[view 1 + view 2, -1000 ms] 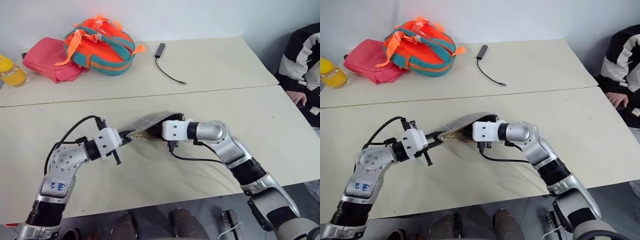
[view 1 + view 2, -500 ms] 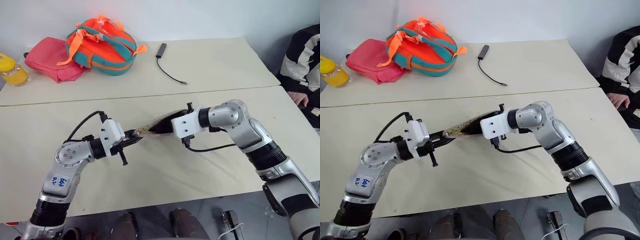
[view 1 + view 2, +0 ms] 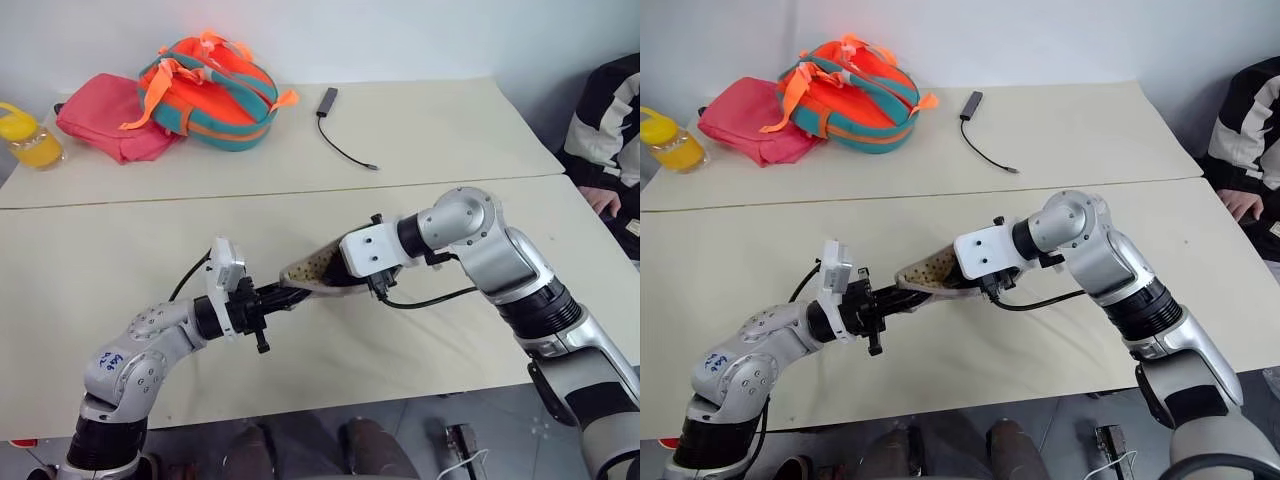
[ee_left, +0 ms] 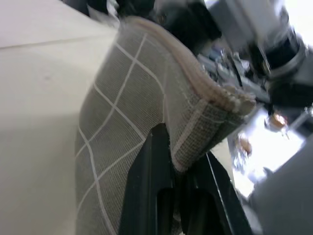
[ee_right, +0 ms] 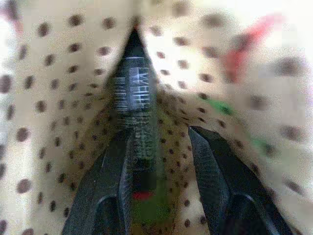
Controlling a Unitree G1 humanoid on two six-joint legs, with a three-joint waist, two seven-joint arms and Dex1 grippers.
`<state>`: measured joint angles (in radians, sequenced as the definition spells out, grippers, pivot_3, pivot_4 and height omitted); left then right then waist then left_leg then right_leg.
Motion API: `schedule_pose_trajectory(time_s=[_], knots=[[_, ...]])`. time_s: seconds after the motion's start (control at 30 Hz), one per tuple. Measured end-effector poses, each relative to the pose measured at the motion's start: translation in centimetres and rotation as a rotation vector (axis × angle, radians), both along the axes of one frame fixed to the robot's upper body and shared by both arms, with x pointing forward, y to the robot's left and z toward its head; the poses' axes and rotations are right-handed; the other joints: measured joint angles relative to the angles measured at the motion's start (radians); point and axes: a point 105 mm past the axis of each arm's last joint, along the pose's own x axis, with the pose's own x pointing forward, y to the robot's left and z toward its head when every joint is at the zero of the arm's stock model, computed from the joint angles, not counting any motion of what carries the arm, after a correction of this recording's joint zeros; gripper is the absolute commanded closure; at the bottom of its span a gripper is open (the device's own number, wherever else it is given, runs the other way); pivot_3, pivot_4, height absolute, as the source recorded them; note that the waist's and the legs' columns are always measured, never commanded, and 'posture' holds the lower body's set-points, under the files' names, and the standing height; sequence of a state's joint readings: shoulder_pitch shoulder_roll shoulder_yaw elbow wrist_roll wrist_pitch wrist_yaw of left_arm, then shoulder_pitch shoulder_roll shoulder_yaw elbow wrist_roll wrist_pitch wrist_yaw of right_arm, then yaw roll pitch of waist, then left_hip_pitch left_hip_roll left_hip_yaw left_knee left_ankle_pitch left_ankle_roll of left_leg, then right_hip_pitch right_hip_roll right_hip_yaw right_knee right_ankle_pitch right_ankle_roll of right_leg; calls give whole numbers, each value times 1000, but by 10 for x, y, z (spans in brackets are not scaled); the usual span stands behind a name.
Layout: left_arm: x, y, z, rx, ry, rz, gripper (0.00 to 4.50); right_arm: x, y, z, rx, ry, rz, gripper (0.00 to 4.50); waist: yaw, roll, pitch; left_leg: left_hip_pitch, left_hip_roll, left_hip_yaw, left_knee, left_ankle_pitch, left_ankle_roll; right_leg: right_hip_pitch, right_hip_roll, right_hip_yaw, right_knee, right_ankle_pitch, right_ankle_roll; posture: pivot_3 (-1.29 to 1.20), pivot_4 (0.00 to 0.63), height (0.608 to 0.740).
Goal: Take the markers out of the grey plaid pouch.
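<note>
The left hand (image 4: 183, 196) is clenched on one end of the grey plaid pouch (image 4: 127, 127), holding it lifted off the bench (image 3: 100, 260), probably to steady its mouth. The right hand (image 5: 161, 161) reaches into the other end, fingers parted around a dark marker (image 5: 136, 98) against the dotted lining; I cannot tell whether it grips.

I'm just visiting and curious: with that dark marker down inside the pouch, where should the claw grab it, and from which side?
Probably on its near barrel, coming straight in through the pouch mouth: the marker lies lengthwise, tip pointing into the pouch's narrow depth, between the right claw fingers.
</note>
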<state>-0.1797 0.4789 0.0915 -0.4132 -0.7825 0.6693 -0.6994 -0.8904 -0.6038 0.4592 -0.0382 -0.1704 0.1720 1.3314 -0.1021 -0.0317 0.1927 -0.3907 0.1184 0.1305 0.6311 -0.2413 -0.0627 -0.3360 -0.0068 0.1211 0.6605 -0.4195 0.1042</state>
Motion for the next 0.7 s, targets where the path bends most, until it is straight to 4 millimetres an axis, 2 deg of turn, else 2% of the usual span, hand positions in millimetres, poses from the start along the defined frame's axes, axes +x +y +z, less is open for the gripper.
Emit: schedule_pose_trajectory(time_s=[0.1, 0.27, 0.5, 0.7], knots=[[8, 7, -5, 10, -4, 55, 4500, -1, 1, -13, -29, 10, 0, 2692, 0, 0, 0, 0, 0, 0, 0, 0, 0, 1, 1, 0, 0, 0, 0, 0, 150, 740], [8, 11, -14, 40, 0, 86, 4500, 5, 11, -31, -48, -6, -30, 2692, -6, 0, 0, 0, 0, 0, 0, 0, 0, 0, 1, 0, 0, 0, 0, 0, 150, 740], [8, 13, -15, 52, -7, 97, 4500, 23, 19, -32, -14, -96, -77, 2692, -8, 0, 0, 0, 0, 0, 0, 0, 0, 0, 1, -1, 0, 0, 0, 0, 150, 740], [11, 13, -19, 49, 13, 102, 4500, 29, 23, -42, 9, -107, -103, 2692, -9, 0, 0, 0, 0, 0, 0, 0, 0, 1, 1, -1, 1, 0, 0, 0, 150, 740]])
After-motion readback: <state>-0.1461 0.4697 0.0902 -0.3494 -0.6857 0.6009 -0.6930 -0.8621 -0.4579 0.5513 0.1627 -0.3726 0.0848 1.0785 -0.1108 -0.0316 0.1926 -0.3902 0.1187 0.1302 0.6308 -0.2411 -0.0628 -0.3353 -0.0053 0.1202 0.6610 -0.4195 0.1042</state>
